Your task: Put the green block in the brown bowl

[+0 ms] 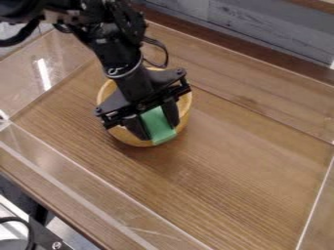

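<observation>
- Green block [158,125] is pinched in the black gripper [155,124], so the jaws are clamped tight on it, one finger on each side.
- It's up off the desk [235,186], hanging more or less on end with a slight tilt, lower end toward the camera.
- From this angle the block sits right over the near-right part of the bowl [124,135]; its bottom end overlaps the near rim in the picture. Can't really tell if it's touching the rim or just above it.
- The bowl is light-brown wood, round, thick-walled, sitting on the desk about middle-left of the frame. Most of its inside is hidden behind the gripper, so I only see the rim on the left, near and right sides.
- The arm [111,44] comes in from the top left and points steeply down into the bowl area, black all over with a small white spot on the wrist and some cables looping off the right side.
- Desk is wood-grain brown, with a clear plastic wall [39,161] around its edges; you can see glare off the left panel.
- Behind the desk there's a grey plank backdrop [268,24] across the top right.
</observation>
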Action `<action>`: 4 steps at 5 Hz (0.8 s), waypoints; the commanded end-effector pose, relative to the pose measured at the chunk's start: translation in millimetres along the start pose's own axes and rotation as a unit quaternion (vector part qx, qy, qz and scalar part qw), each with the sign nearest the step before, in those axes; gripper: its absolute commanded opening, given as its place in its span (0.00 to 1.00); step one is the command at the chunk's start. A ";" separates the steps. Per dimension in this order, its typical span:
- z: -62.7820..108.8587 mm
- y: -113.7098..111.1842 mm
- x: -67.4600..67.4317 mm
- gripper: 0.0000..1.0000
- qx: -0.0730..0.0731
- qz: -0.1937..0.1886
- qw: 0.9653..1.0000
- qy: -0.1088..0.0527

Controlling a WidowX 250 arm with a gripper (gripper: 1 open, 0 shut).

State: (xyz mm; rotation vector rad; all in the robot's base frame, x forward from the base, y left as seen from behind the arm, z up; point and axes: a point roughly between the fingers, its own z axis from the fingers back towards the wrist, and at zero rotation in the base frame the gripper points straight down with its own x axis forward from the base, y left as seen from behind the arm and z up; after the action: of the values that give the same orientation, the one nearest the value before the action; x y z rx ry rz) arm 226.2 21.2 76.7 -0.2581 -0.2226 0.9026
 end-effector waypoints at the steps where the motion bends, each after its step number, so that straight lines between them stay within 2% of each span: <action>1: 10.1 -7.7 10.6 0.00 -0.014 -0.006 1.000 -0.018; 4: 13.1 -7.6 13.4 0.00 -0.012 -0.020 1.000 -0.017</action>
State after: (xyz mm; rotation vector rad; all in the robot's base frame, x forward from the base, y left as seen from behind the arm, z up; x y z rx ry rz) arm 225.1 23.1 78.4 -0.2536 -0.2119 0.8677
